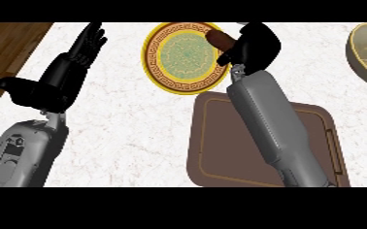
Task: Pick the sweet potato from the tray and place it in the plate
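A yellow-rimmed plate (159, 58) with a green patterned middle lies at the top centre of the counter. My right hand (252, 46) hovers at the plate's right rim, fingers curled round a brown sweet potato (220, 40) whose end pokes out over the rim. The brown tray (222, 145) lies below the plate, partly hidden under my right forearm, and nothing shows on its visible part. My left hand (75, 60) rests open at the left, fingers pointing up, apart from the plate.
A wooden surface (18, 43) borders the white counter at the top left. Part of a greyish round dish (358, 51) shows at the right edge.
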Motion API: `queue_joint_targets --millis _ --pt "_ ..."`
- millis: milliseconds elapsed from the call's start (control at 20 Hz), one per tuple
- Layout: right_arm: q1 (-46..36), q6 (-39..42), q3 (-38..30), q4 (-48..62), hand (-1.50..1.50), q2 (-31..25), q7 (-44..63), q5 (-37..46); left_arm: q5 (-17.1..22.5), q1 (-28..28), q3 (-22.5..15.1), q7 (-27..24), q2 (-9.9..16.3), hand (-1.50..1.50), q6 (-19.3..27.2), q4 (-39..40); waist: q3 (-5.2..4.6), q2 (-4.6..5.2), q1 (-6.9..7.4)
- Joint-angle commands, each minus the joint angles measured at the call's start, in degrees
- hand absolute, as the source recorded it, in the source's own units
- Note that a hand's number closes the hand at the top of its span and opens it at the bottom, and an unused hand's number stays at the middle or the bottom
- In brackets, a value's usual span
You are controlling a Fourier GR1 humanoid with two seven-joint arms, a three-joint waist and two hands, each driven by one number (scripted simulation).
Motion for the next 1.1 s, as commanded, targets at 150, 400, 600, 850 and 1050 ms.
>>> queue_joint_targets --millis 150,400,600,850,1050 --pt "-4.1 -15.6 -6.0 7.9 -1.5 0.5 5.8 -4.9 0.0 -1.1 -0.5 0.1 -0.5 0.0 -0.5 -0.1 0.11 0.49 1.37" --pt "-6.2 -26.8 -7.1 10.8 -1.5 0.5 1.5 -3.0 -0.7 -1.5 -0.6 0.4 -1.2 0.0 0.5 0.8 0.01 0.08 0.39" --pt "-8.2 -35.4 -8.2 11.8 -1.5 0.5 -0.1 -2.8 -1.3 -2.2 -0.8 0.1 -1.5 0.0 0.8 1.7 -0.01 -0.07 0.32" --pt "-7.8 -47.0 -8.3 14.2 -1.5 0.5 0.6 -2.8 -1.0 -1.0 0.3 0.0 -0.7 0.0 0.4 2.2 -0.09 -0.93 -0.75" --pt "-7.3 -53.8 -6.4 16.3 -1.5 0.5 3.3 -2.8 -1.1 -1.5 0.8 1.3 -0.1 0.0 0.5 2.3 -0.1 -1.73 -2.41"
